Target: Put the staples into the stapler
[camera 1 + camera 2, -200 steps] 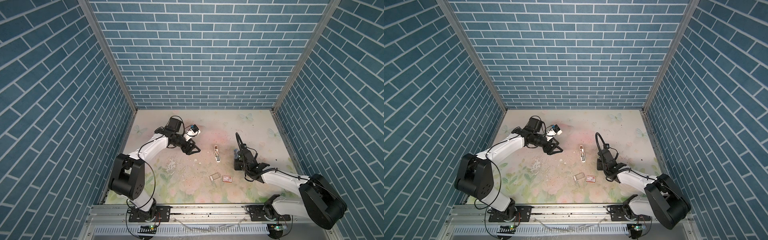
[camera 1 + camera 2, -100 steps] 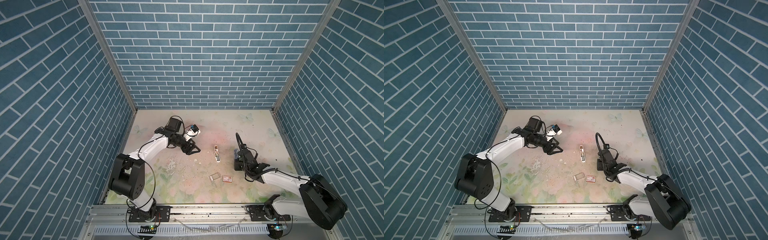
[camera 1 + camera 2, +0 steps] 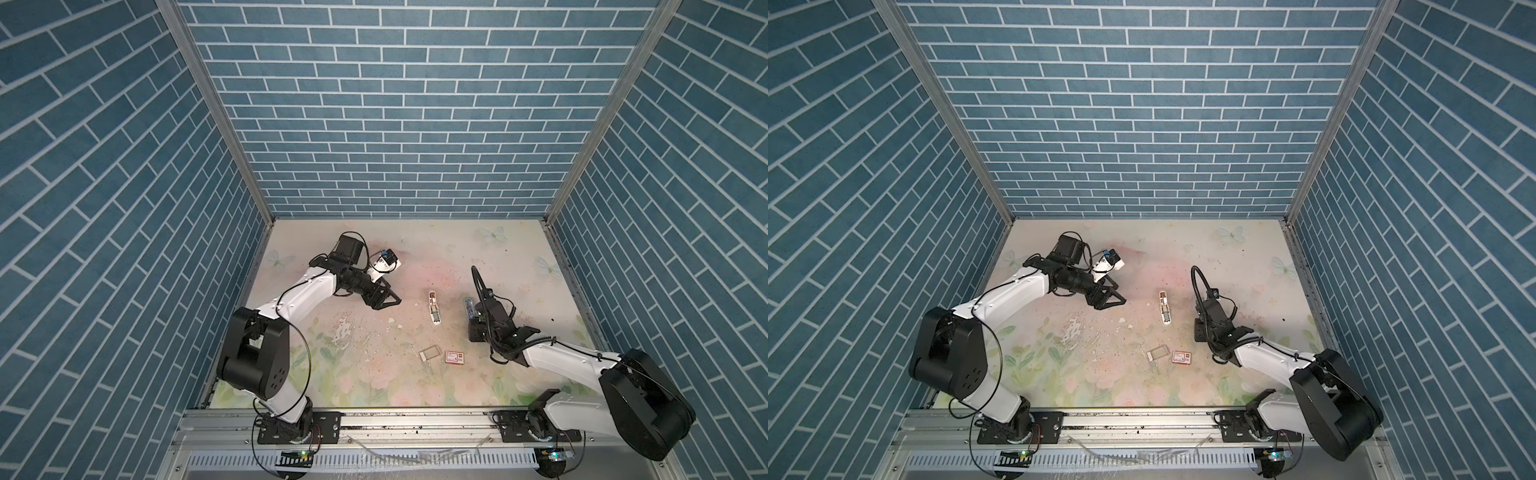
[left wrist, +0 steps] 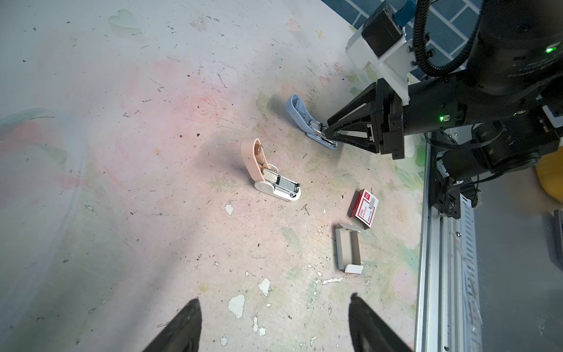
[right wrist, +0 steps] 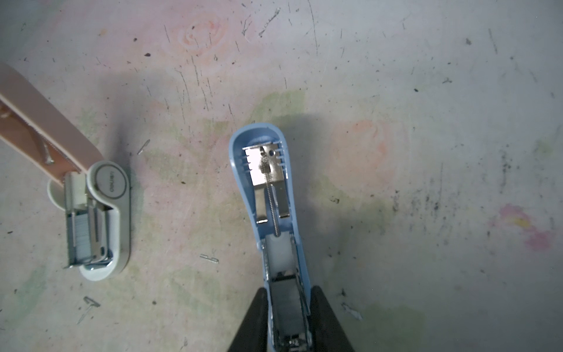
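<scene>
Blue brick-patterned walls close in a scuffed floral tabletop [image 3: 436,249]. Near its front edge the grey tray [image 4: 347,251] lies showing only its bare floor. Just beside it the red-and-white box [image 4: 364,208] lies label up, its inside hidden. Farther in, the pink stapler [image 4: 268,173] stands hinged open, with a silvery strip of staples [image 5: 81,231] sitting in its magazine. Near it but apart, the blue stapler [image 5: 268,189] is flipped open too; its metal channel is in plain view. The right gripper [image 5: 289,289] has a black finger on each side of that stapler's base end, and whether they press it cannot be told. The left gripper [image 4: 274,298] hangs well apart from both staplers, jaws spread wide over bare table. A few loose staples [image 5: 209,259] lie on the surface between the staplers
</scene>
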You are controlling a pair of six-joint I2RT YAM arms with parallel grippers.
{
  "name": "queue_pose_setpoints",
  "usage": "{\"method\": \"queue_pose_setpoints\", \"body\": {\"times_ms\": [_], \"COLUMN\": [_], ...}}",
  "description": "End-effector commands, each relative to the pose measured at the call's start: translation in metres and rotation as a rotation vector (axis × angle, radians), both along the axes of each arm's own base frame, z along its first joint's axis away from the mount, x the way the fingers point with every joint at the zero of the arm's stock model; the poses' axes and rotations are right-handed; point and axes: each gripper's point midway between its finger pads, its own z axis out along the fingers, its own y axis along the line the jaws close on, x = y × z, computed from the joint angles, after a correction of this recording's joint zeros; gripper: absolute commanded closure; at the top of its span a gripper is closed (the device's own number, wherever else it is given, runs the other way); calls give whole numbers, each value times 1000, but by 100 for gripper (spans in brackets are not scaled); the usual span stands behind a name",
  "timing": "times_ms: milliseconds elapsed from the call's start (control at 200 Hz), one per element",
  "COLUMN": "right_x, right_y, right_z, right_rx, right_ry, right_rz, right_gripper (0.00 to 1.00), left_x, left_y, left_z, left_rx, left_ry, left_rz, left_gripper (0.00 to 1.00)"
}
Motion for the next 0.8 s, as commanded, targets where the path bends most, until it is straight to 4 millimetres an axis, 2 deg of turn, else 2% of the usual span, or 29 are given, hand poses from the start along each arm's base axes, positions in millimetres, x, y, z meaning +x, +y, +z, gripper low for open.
{"method": "queue_pose_setpoints", "body": {"times_ms": [0, 240, 470, 655, 795], "right_x": [4, 15, 24, 21, 18], "right_y": [2, 0, 7, 41, 65], "right_z": [16, 47, 46, 58, 65], "right_rx": [7, -19, -46, 92, 158], "right_ry": [-24, -69, -43, -27, -16], "right_rz": [9, -4, 13, 138, 204], "right_gripper": [71, 68, 67, 66, 61], "left_x": [-2, -2, -3, -3, -2], "left_y": [1, 1, 1, 3, 8], "left_z": [-8, -6, -5, 2, 10], "left_rx": [5, 5, 5, 6, 4], "left_ry": [15, 9, 8, -29, -53], "left_rz": [-9, -9, -9, -10, -6], "left_gripper": [23, 23, 23, 22, 20]}}
